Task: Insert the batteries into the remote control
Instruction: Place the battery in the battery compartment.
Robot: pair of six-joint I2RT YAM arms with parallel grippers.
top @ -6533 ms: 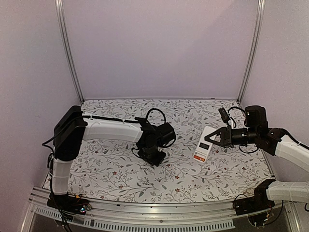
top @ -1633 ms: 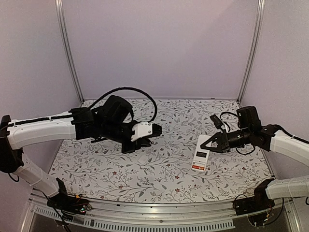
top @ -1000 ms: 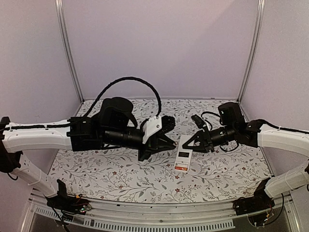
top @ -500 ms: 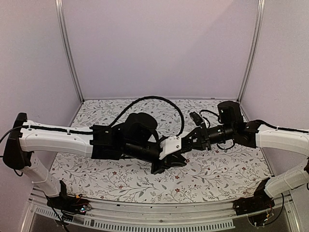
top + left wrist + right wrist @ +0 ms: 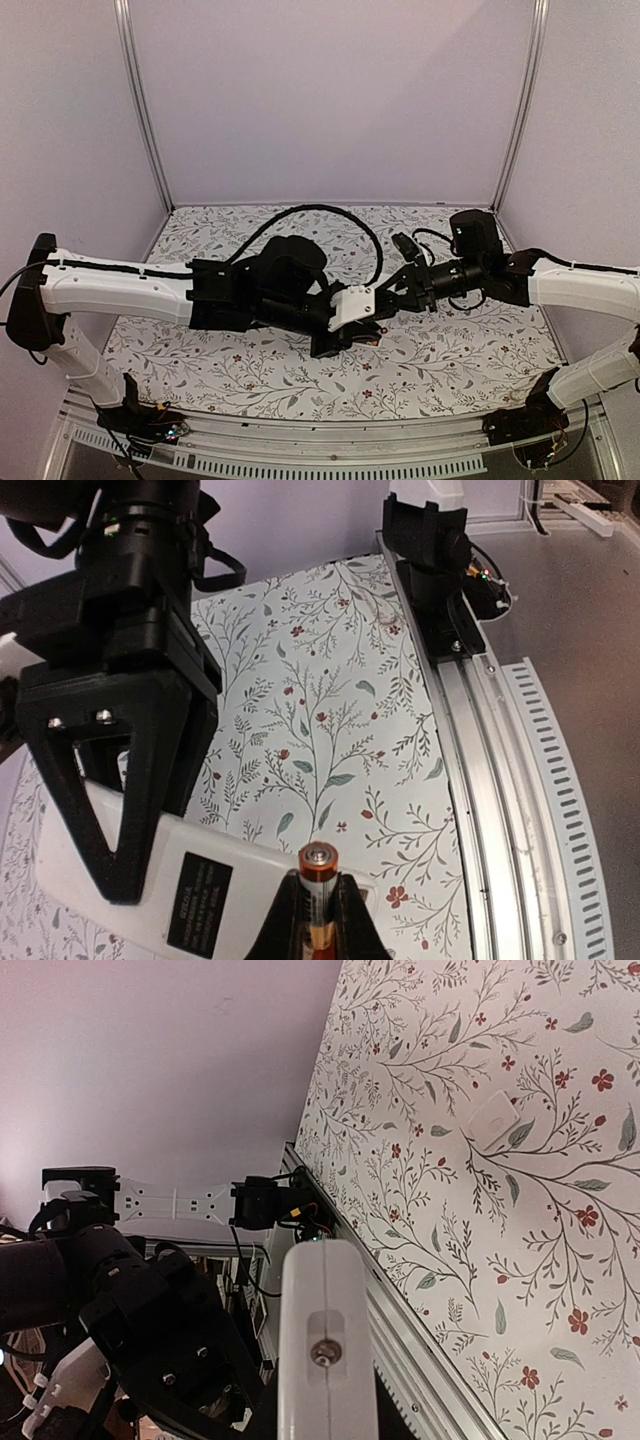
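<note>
An orange battery (image 5: 319,860) with a metal end cap stands between the fingertips of my left gripper (image 5: 322,877), which is shut on it. Just beyond it lies the white remote control (image 5: 240,865), back side up with a dark rectangular patch. My right gripper (image 5: 150,850) clamps the remote from the far side. In the right wrist view the remote control (image 5: 325,1300) shows end-on, with my right gripper (image 5: 325,1425) shut on it. From above, the left gripper (image 5: 345,340) and right gripper (image 5: 395,295) meet mid-table, and the left wrist hides most of the remote.
A small flat white cover plate (image 5: 497,1118) lies on the floral mat. An aluminium rail (image 5: 500,780) runs along the table's near edge, with the right arm's base (image 5: 430,550) bolted to it. Pale walls close the back and both sides.
Over the last few seconds the left arm swung right to the centre with the battery and the right arm brought the remote to meet it. In the last half second almost nothing moved.
</note>
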